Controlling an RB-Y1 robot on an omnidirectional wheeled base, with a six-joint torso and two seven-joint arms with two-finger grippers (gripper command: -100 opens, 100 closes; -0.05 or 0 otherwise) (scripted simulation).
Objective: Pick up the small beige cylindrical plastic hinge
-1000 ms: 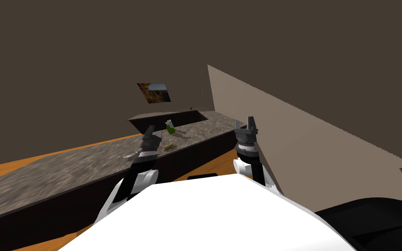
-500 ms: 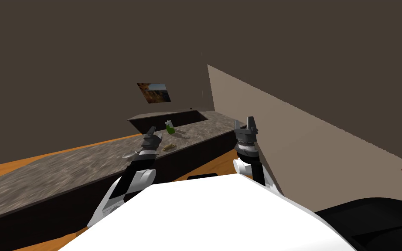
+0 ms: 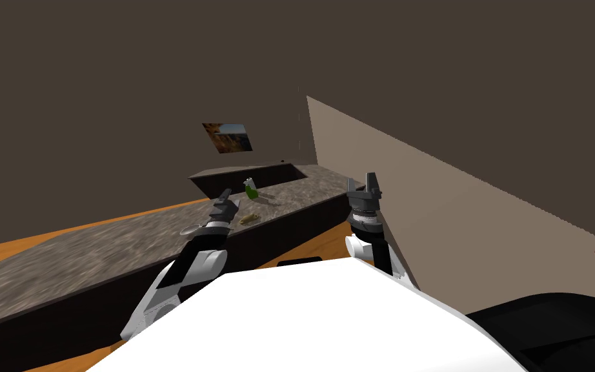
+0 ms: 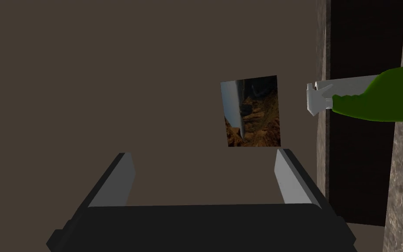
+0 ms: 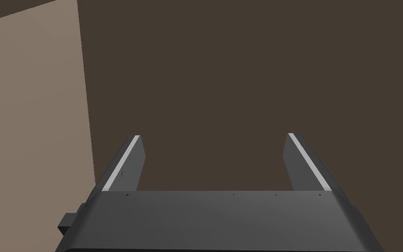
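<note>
I am holding my left gripper [image 3: 226, 199] low over the counter [image 3: 96, 248], a long slab of mottled grey-brown stone on a dark front. Its two fingers are standing wide apart with nothing between them, as the left wrist view is showing [image 4: 204, 154].

The hinge [image 3: 249, 218] is lying on the counter just beside that gripper, on its right, close to the counter's front edge and not touching the fingers. It is looking like a short, stubby piece, beige with a faint olive cast, lying on its side, with its long axis running roughly along the counter. Finer detail is too small for me to tell.

Farther along the counter, beyond the hinge, a green bottle [image 3: 251, 188] with a white spray top is standing upright; from my left wrist it is showing just past my finger on that side [image 4: 371, 100], against a dark recess. A pale round thing [image 3: 191, 228] (too small for me to name) is sitting on the stone beside my left wrist, on the side away from the hinge.

My right gripper [image 3: 370, 184] is pointing upward off the counter's end, well apart from the hinge. Its fingers are also standing open and empty [image 5: 213, 138].
</note>
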